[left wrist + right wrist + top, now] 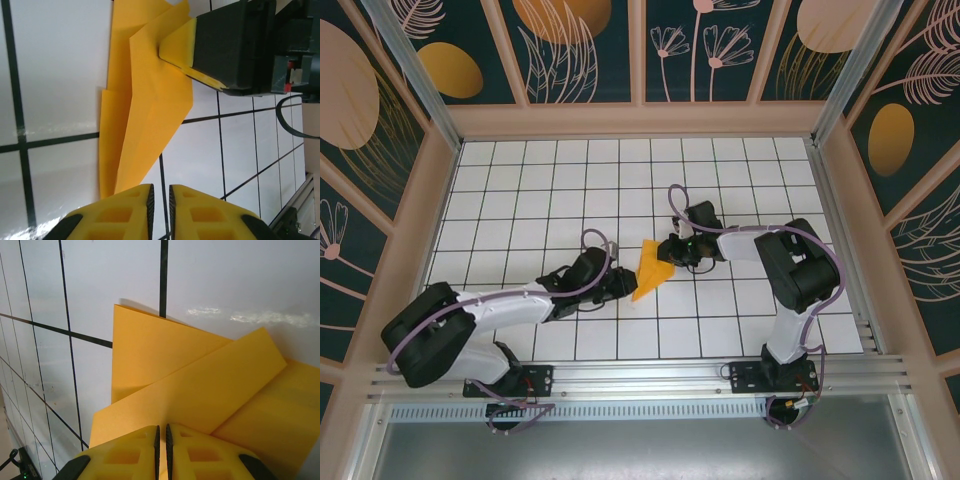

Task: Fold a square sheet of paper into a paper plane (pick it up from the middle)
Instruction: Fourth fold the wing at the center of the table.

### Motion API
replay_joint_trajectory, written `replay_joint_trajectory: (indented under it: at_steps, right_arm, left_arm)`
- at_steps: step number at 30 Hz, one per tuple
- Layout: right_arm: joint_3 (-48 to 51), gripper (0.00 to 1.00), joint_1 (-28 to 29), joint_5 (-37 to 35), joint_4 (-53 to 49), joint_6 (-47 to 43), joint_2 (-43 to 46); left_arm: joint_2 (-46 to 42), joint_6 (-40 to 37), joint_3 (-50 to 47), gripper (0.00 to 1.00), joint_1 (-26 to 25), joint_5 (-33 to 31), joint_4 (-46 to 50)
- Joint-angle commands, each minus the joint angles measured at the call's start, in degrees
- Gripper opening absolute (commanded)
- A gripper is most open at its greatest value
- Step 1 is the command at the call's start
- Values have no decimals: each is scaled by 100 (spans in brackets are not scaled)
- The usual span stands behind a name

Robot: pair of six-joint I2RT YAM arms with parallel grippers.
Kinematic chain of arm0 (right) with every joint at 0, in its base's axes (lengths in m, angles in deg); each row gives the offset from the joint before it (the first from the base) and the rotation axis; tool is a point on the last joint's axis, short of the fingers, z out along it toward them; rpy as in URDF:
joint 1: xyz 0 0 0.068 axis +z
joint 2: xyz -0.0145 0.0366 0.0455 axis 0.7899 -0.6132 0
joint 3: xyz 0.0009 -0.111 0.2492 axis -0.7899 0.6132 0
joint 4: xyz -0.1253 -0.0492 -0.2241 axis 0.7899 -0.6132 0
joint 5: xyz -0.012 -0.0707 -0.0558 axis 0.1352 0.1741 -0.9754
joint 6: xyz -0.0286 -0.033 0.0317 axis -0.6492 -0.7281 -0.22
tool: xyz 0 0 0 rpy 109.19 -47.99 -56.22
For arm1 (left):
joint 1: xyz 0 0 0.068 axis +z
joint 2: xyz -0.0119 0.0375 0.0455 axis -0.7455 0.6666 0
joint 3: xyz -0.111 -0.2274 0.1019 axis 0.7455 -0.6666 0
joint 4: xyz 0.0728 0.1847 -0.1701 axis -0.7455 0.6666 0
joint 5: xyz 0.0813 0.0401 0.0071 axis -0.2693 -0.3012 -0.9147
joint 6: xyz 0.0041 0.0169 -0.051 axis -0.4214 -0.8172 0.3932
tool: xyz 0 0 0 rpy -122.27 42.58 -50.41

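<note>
Seen from above, on a white tabletop (520, 180) ruled in a black grid: left arm (500, 305) stretched low from its base at the near-left corner toward the middle, forearm almost flat. Right arm (790, 270) folded at the elbow above its near-right base, forearm pointing left. Between the two, near the centre of the tabletop, a folded sheet of paper (650, 268), orange-yellow and creased into a pointed shape of overlapping layers.

Right pincer (670, 250) low over the wider end of the sheet, yellow pads slightly apart with paper showing beneath through the gap. In the right wrist view, two flaps fanning out ahead of the fingers, part of the sheet lifted off the tiles.

Left pincer (623, 283) at the sheet's narrow end, fingers drawn nearly together with a thin gap, nothing but tile and a grid line visible through it. Tip of the sheet reaching one fingertip in the left wrist view; touching or not, impossible to tell.
</note>
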Motion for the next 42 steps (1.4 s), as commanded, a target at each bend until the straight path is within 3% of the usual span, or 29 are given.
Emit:
replay_joint_trajectory:
  at_steps: [1, 16, 26, 33, 42]
  right_arm:
    - [85, 16, -8, -439, -378, -70, -294]
    - [32, 16, 2, -399, -399, -60, -249]
    - [37, 16, 24, -121, -84, -61, 196]
    - [339, 16, 285, 97, 303, -8, 771]
    - [636, 10, 757, 230, 501, 160, 564]
  left_arm:
    - [459, -110, 226, 16, -19, 90, -410]
    - [1292, 21, 282, 8, -28, 320, -583]
    - [1480, 109, 264, 0, -23, 191, -150]
    - [1472, 151, 246, 0, -23, 89, 43]
    - [1489, 180, 288, 0, -21, 23, 171]
